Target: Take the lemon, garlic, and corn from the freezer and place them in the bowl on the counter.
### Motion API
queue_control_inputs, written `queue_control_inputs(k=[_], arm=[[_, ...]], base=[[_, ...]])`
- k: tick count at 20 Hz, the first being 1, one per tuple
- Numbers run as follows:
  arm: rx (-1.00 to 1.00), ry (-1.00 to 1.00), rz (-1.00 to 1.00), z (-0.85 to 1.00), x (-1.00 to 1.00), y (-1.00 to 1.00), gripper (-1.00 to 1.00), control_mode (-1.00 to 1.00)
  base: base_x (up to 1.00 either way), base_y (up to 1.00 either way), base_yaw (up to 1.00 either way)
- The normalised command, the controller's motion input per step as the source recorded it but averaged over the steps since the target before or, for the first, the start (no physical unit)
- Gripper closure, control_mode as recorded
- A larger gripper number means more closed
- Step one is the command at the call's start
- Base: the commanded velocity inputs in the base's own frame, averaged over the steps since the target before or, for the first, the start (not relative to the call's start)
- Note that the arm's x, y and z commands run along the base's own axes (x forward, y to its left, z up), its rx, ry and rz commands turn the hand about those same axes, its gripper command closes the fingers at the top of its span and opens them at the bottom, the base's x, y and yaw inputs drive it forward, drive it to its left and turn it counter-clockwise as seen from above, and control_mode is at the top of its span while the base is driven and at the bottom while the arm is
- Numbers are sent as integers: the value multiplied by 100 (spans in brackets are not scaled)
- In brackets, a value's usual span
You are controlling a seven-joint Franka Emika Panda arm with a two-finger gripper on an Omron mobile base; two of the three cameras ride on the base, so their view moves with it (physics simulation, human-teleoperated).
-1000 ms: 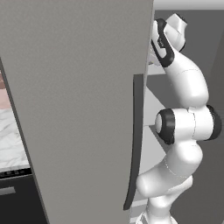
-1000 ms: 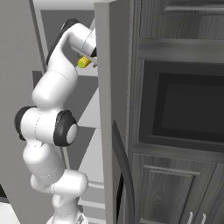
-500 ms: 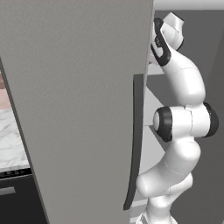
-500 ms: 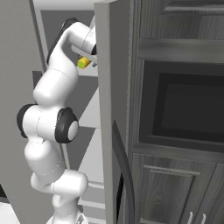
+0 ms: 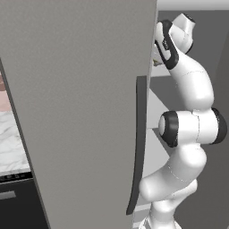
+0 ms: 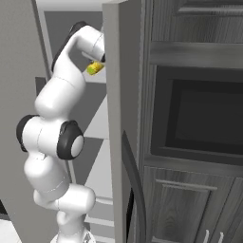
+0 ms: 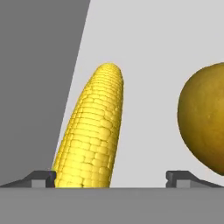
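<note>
From the left base view, the white arm rises folded behind the open grey freezer (image 5: 80,103) door, its wrist bent in toward the shelves. The right base view shows the wrist at an upper shelf, one corn (image 6: 95,69) cob just below it. In the hand view, the gripper (image 7: 116,177) stands spread wide, empty, one corn cob against its left tip and one lemon (image 7: 205,120) at right.

No readable text or labels anywhere
</note>
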Motion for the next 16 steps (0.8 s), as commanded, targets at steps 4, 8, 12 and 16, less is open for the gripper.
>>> queue_control_inputs(k=[4, 8, 12, 16], arm=[[0, -2, 0, -34, 0, -12, -100, -100], [1, 0, 0, 6, 0, 0, -100, -100], [3, 0, 6, 44, 0, 1, -100, -100], [2, 5, 9, 17, 1, 24, -100, -100]], base=[[0, 0, 0], [0, 0, 0], [0, 0, 0], [0, 0, 0]])
